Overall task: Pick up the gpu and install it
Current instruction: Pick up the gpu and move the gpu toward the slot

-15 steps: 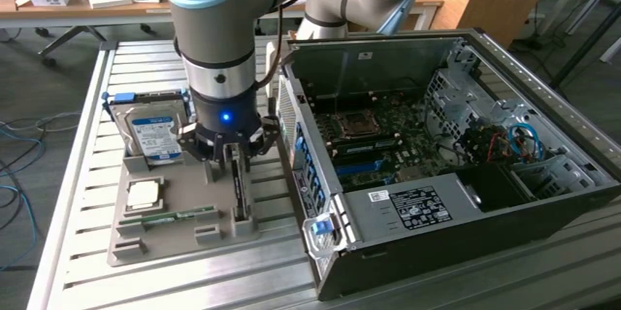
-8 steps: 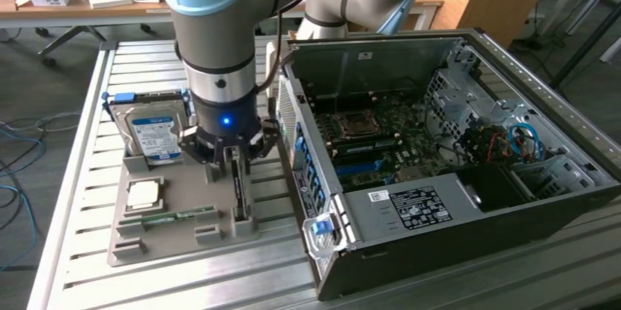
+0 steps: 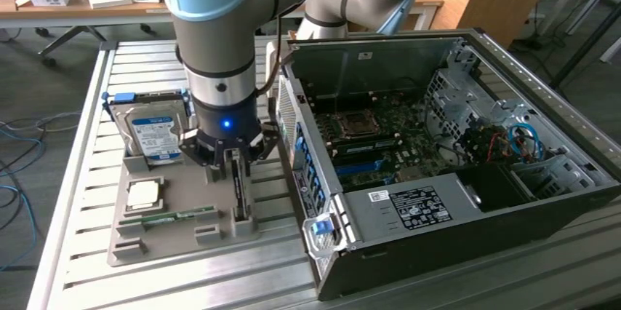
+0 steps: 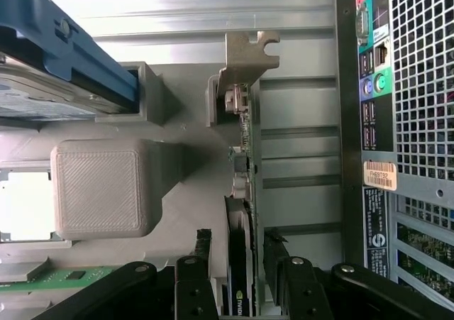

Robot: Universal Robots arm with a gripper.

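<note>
The gpu (image 4: 242, 167) stands on edge in a slot of the grey holder (image 4: 106, 185), its silver end bracket (image 4: 248, 54) at the far end. My gripper (image 4: 240, 263) straddles the card's fan end, one black finger on each side, and is open with small gaps to the card. In the exterior view the gripper (image 3: 235, 168) is low over the gpu (image 3: 238, 201), which stands upright on the holder (image 3: 126, 248) just to the left of the open computer case (image 3: 437, 164).
A silver hard drive (image 3: 150, 132) with a blue label stands in the holder behind. A CPU (image 3: 145, 193) and a green memory stick (image 3: 179, 217) lie on the holder. The case's rear panel (image 4: 376, 121) is close beside the card.
</note>
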